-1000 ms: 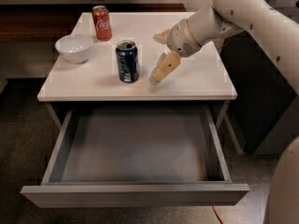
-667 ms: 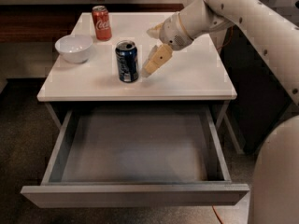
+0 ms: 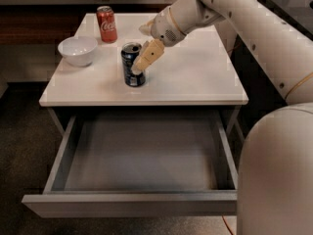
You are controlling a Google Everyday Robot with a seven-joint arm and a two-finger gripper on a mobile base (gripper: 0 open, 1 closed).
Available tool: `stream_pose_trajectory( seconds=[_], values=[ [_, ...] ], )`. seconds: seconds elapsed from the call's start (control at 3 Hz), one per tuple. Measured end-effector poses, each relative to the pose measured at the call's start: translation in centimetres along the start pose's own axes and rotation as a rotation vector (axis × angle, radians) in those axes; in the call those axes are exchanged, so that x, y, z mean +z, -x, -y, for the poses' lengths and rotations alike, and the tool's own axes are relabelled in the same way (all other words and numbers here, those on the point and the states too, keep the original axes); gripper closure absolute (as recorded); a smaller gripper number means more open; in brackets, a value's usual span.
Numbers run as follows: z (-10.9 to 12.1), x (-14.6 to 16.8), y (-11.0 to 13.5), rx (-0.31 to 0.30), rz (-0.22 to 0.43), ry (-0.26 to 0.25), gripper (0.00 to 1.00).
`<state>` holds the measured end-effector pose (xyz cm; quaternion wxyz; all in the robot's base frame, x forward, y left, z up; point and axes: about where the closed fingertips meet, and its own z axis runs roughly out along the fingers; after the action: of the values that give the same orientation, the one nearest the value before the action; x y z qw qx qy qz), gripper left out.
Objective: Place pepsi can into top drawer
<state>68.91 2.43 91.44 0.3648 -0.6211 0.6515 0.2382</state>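
Observation:
The pepsi can point(image 3: 131, 68) stands upright near the middle of the white cabinet top point(image 3: 195, 75). My gripper point(image 3: 141, 49) reaches in from the right and is open. One tan finger point(image 3: 148, 56) lies against the can's right side and hides part of it. The other finger shows behind the can's top. The can rests on the surface and is not lifted. Below, the top drawer point(image 3: 128, 204) is pulled fully out, and its grey inside holds nothing.
A red Coca-Cola can point(image 3: 106, 23) stands at the back left of the top. A white bowl point(image 3: 77, 50) sits in front of it, left of the pepsi can. My arm point(image 3: 254, 28) crosses the right side of the cabinet.
My gripper has moved left across the cabinet top, from well right of the pepsi can to right up against it. The can has not moved.

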Motion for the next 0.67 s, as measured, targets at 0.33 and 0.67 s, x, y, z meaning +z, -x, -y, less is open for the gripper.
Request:
stream_pose_trajectory(
  seconds=[0.33,0.67],
  values=[
    [-0.2,0.9,0.6,0.0,0.008,0.022,0.25],
    [-1.3,1.2,1.1,-0.022,0.023,0.047,0.48]
  ],
)
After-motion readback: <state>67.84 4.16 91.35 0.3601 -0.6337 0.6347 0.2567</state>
